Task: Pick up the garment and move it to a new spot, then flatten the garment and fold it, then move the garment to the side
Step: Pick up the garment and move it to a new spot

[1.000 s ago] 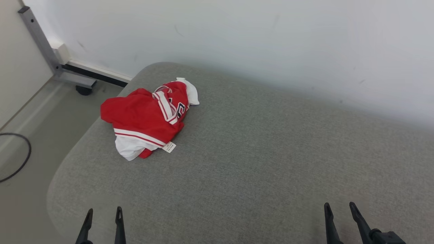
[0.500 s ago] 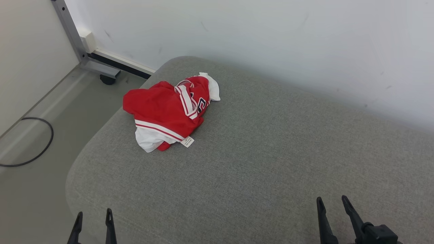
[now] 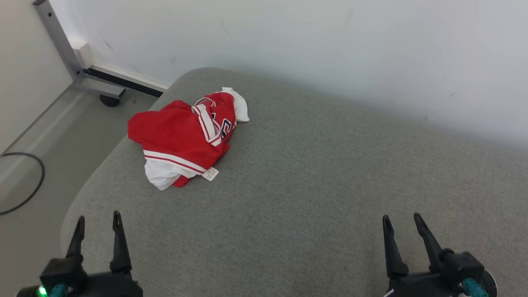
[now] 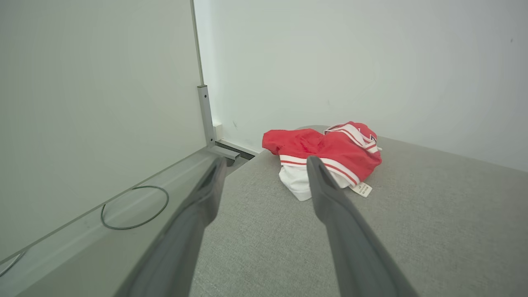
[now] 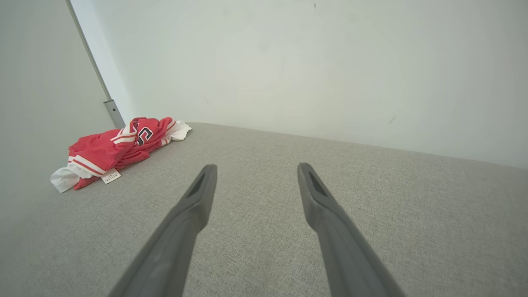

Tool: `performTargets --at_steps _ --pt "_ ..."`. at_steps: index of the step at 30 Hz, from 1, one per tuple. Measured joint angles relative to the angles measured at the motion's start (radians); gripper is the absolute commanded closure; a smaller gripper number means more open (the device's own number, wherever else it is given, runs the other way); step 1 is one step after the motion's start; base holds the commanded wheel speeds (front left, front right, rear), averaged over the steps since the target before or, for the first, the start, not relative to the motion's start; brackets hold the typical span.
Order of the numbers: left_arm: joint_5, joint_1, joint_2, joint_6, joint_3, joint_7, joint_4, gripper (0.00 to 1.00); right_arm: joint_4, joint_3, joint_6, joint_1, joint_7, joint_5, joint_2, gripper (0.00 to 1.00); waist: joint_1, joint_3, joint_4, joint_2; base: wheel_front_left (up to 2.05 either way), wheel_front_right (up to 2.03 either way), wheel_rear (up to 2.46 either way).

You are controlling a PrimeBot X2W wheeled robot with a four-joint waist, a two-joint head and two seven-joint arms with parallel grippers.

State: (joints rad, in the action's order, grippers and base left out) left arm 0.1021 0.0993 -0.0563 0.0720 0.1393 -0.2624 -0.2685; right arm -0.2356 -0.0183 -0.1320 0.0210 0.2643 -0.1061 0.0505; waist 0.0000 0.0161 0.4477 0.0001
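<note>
The garment point(image 3: 183, 138) is a crumpled red jersey with white trim and a white tag, lying on the far left part of a grey upholstered surface point(image 3: 313, 181). It also appears in the left wrist view as the garment point(image 4: 330, 154) and in the right wrist view as the garment point(image 5: 113, 150). My left gripper point(image 3: 97, 219) stands open near the front left corner, well short of the jersey, with nothing between its fingers. Over the front right, my right gripper point(image 3: 401, 221) is open too and holds nothing. Both grippers hover above the fabric surface.
A white wall point(image 3: 330, 49) runs behind the surface. To the left, the floor point(image 3: 37, 165) holds a black cable loop point(image 3: 24, 181) and a metal frame leg with a caster point(image 3: 109, 100). The surface's left edge drops off next to the jersey.
The camera has shifted, so the whole scene slides between frames. Both grippers now reach further up into the head view, with more of their bodies visible. The garment lies as before.
</note>
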Motion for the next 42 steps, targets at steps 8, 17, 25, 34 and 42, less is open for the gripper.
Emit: performTargets --at_steps 8,17,25,34,42 --pt "0.029 0.269 -0.066 0.026 0.042 0.000 -0.086 0.00 0.025 0.028 0.000 0.131 0.000 0.002 0.000 0.00 0.0001 0.076 -0.096 0.0000 0.00 0.00 0.00" --pt "0.139 0.516 -0.206 0.052 0.054 0.061 -0.272 0.00 0.056 0.039 0.000 0.174 0.000 0.001 0.000 0.00 0.0002 0.203 -0.248 0.0001 0.00 0.00 0.00" --pt "0.240 0.642 -0.346 0.059 -0.015 0.194 -0.409 0.00 0.069 0.056 0.000 0.207 0.000 -0.007 0.000 0.00 0.0003 0.290 -0.368 0.0001 0.00 0.00 0.00" --pt "0.338 0.699 -0.454 0.059 -0.089 0.374 -0.552 0.00 0.076 0.057 0.000 0.218 0.000 -0.008 0.001 0.00 0.0002 0.356 -0.461 0.0001 0.00 0.00 0.00" --pt "0.429 0.731 -0.494 0.056 -0.075 0.606 -0.709 0.00 0.079 0.056 0.000 0.223 0.000 -0.008 0.001 0.00 0.0000 0.382 -0.504 0.0000 0.00 0.00 0.00"
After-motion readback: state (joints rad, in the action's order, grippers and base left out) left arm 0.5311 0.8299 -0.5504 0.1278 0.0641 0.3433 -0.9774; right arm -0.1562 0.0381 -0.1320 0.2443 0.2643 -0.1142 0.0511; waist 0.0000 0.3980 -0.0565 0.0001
